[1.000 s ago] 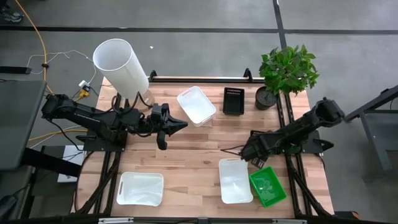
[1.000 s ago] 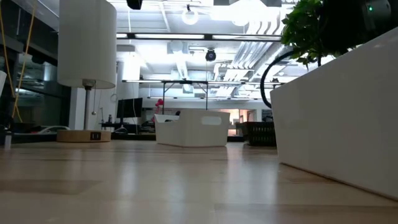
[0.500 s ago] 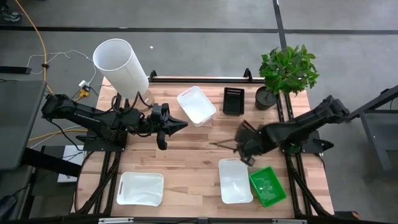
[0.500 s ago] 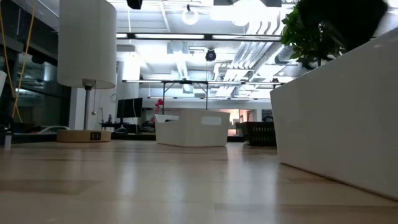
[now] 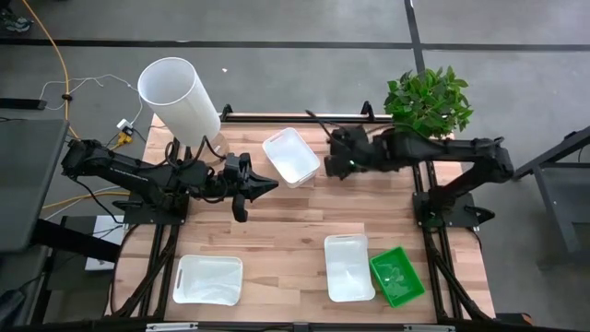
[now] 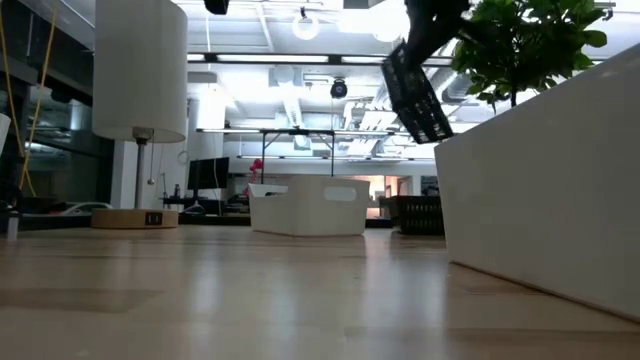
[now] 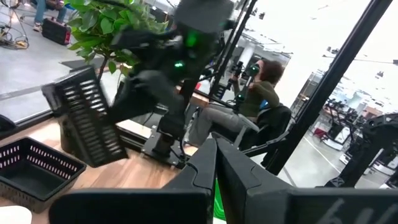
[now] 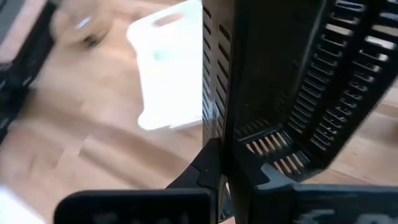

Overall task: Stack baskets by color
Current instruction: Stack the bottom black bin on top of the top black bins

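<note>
Baskets: my right hand [image 5: 343, 159] is clamped on a tilted black mesh one [image 6: 415, 92], aloft near the far white basket [image 5: 291, 155]; my left hand [image 5: 263, 186] waits pinched closed over the surface [image 5: 295, 231].

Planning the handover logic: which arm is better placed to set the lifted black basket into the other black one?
Right. The right gripper is shut on the lifted black basket, above the second black basket. The left gripper waits shut, mid-table.
</note>
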Controlling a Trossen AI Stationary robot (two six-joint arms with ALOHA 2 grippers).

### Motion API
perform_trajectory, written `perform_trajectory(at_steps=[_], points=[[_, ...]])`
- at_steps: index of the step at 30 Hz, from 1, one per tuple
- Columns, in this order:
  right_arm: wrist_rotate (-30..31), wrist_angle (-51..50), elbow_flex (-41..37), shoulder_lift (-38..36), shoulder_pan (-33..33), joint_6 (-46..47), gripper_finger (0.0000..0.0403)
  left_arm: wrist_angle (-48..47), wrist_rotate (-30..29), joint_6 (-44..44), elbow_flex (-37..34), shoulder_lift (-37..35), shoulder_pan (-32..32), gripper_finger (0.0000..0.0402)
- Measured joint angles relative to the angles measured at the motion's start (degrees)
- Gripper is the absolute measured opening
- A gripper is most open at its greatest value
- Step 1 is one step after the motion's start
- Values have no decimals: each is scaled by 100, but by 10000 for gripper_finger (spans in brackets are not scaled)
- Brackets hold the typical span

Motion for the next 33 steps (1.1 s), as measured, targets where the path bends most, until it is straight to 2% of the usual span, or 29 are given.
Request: perform_trajectory(at_steps=[17, 33], points=[[-387, -278, 7, 1376, -1463, 46, 0, 42, 337, 163, 0, 0, 4, 0], [-363, -186, 7, 1570, -1698, 2, 0, 42, 330, 272, 0, 0, 5, 0]])
